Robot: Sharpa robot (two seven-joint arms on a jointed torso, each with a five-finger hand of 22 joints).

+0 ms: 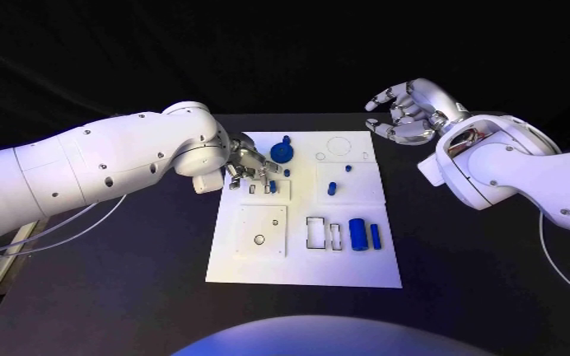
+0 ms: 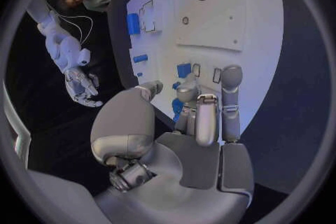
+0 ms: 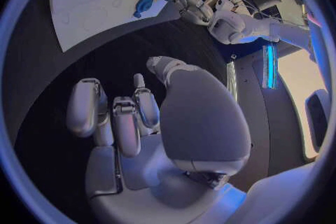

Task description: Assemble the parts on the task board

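Observation:
The white task board (image 1: 357, 269) lies in the middle of the black table. My left hand (image 1: 249, 166) hangs over its far left part, fingers pointing down by a small blue piece (image 1: 272, 185) at a slot. That small blue piece (image 2: 183, 70) lies just ahead of the fingertips (image 2: 231, 75). A round blue knob (image 1: 282, 152) lies beside the hand; the blue knob (image 2: 176, 107) appears in the gap between thumb and fingers. My right hand (image 1: 410, 113) is raised beyond the board's far right corner, fingers loosely bent and apart, holding nothing.
A blue cylinder (image 1: 357, 233) and a thinner blue bar (image 1: 376, 236) lie by rectangular slots (image 1: 317, 233) on the board's near right. Two small blue pieces (image 1: 333, 188) (image 1: 348, 168) sit mid-board. A square plate with holes (image 1: 261, 231) occupies the near left.

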